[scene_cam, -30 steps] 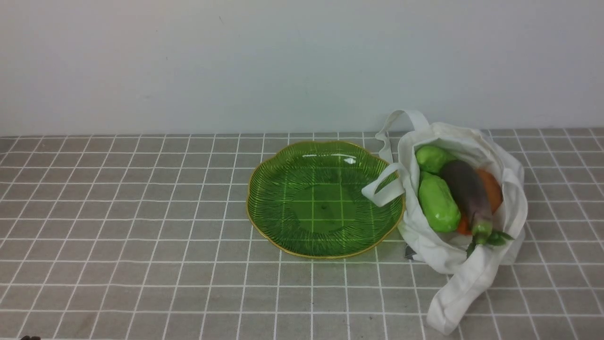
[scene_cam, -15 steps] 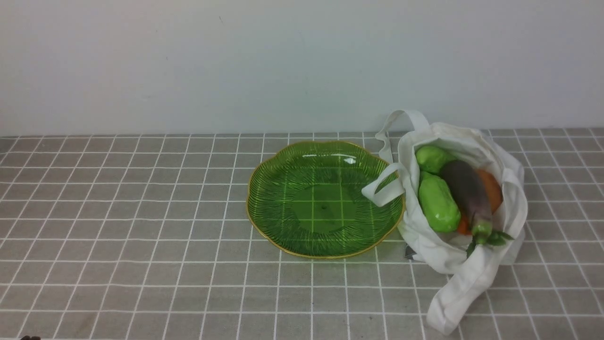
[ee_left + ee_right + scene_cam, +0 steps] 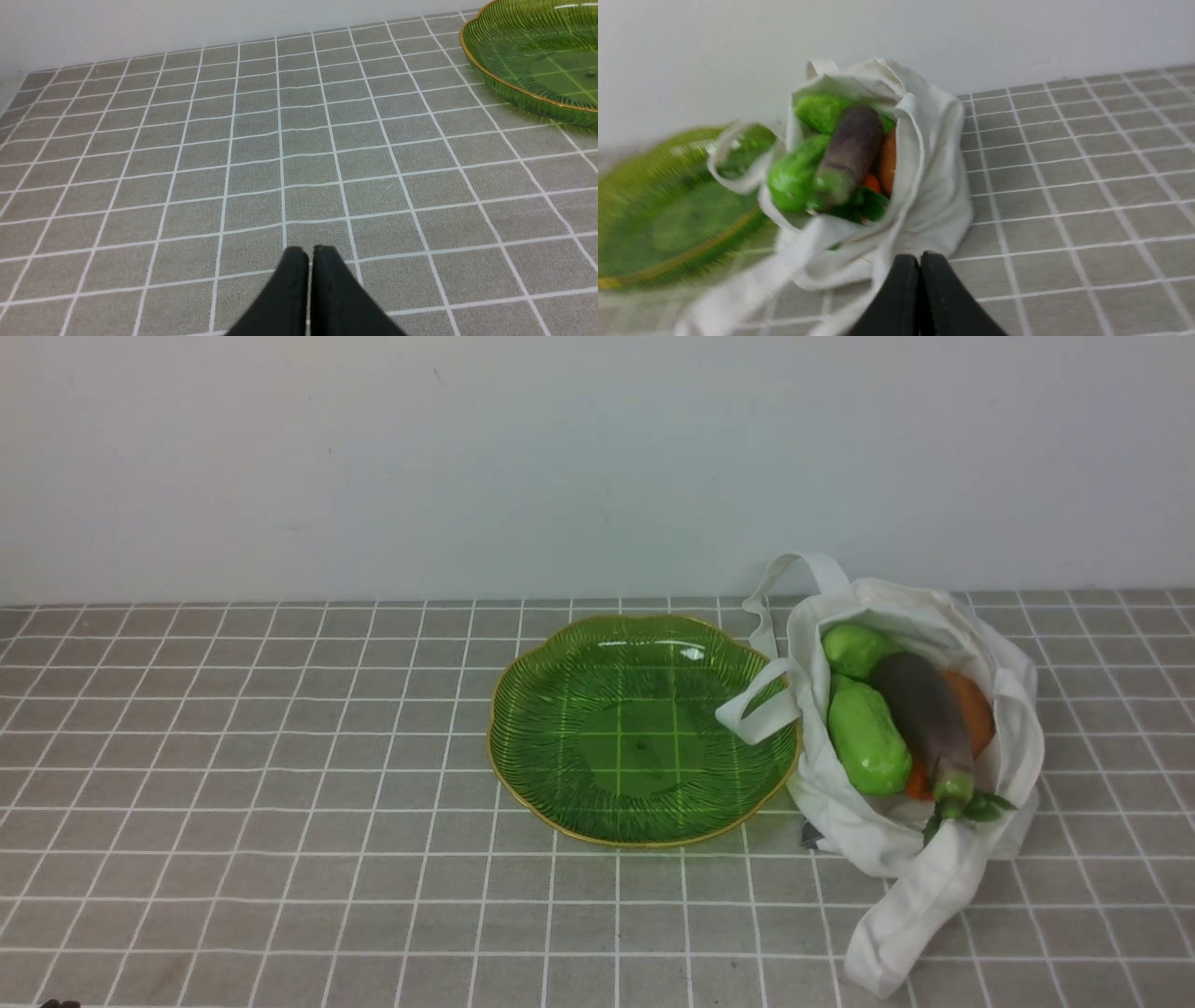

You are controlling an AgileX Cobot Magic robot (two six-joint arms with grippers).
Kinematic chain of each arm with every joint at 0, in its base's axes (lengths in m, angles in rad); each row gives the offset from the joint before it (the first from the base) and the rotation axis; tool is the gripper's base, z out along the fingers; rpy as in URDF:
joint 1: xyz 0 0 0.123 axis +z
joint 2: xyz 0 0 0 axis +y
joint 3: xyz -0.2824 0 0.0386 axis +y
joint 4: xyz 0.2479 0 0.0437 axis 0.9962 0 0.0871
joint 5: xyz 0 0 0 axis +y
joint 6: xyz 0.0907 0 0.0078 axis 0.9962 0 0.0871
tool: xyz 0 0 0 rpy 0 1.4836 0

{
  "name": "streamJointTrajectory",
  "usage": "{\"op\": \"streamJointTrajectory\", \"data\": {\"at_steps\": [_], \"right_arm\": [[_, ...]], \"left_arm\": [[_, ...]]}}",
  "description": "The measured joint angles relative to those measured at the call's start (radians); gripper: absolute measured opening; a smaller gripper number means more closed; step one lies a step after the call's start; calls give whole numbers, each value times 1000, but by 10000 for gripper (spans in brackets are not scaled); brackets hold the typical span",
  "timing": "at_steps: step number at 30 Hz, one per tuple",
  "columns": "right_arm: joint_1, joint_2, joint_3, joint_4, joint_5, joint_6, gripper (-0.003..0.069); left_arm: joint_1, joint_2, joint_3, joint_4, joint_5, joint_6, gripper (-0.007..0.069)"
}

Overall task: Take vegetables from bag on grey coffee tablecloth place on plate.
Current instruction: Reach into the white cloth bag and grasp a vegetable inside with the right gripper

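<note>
Vegetables point(image 3: 910, 719): all packed in the bag point(image 3: 934, 868), none out yet. Purple eggplant point(image 3: 924, 733) lies on top, two green lumpy ones point(image 3: 868, 737) are on its plate side, an orange-brown potato point(image 3: 973, 709) is on the other side, and a bit of carrot point(image 3: 917, 786) peeks out near the eggplant's stem.
Bag: white tote slumped on the tablecloth point(image 3: 280, 756) at the right of the counter, mouth wide open, just beside the plate point(image 3: 541, 709). One loop handle point(image 3: 758, 709) flops over the plate's edge.
Plate: green glass, gold rim, middle of the counter, nothing on it.
Left gripper point(image 3: 310, 254): fingers pressed together, holding nothing, over bare cloth well apart from the bag.
Right gripper point(image 3: 920, 261): also closed up and empty, near the bag with the open mouth ahead of it. That view is smeary on the plate side, so no fine detail there.
Progress: basically square one, I'd say. Nothing picked, nothing plated.
Left to do: all five go from bag to plate. My guess is the right arm goes first since it's by the bag, and the eggplant looks like the easy first grab. It'd have to open up before going in.
Watch out: the soft bag could drag along, and that handle may get in the way.
</note>
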Motion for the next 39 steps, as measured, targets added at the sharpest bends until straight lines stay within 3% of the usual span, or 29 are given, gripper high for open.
{"op": "streamJointTrajectory", "data": {"at_steps": [4,9,13,18,23,28,35,39], "right_arm": [[0,0,1,289,-58,104,-15],[0,0,1,390,-131,115,-15],[0,0,-38,384,-192,73,-15],[0,91,-253,308,-163,-66,-15],[0,446,-614,175,262,-138,-15],[0,788,-794,152,512,-125,-10],[29,1200,-932,261,560,-262,20],[113,1420,-1093,182,568,-263,57]], "left_arm": [[0,0,0,0,0,0,-5],[0,0,0,0,0,0,-5],[0,0,0,0,0,0,-5],[0,0,0,0,0,0,-5],[0,0,0,0,0,0,-5],[0,0,0,0,0,0,-5],[0,0,0,0,0,0,-5],[0,0,0,0,0,0,-5]]}}
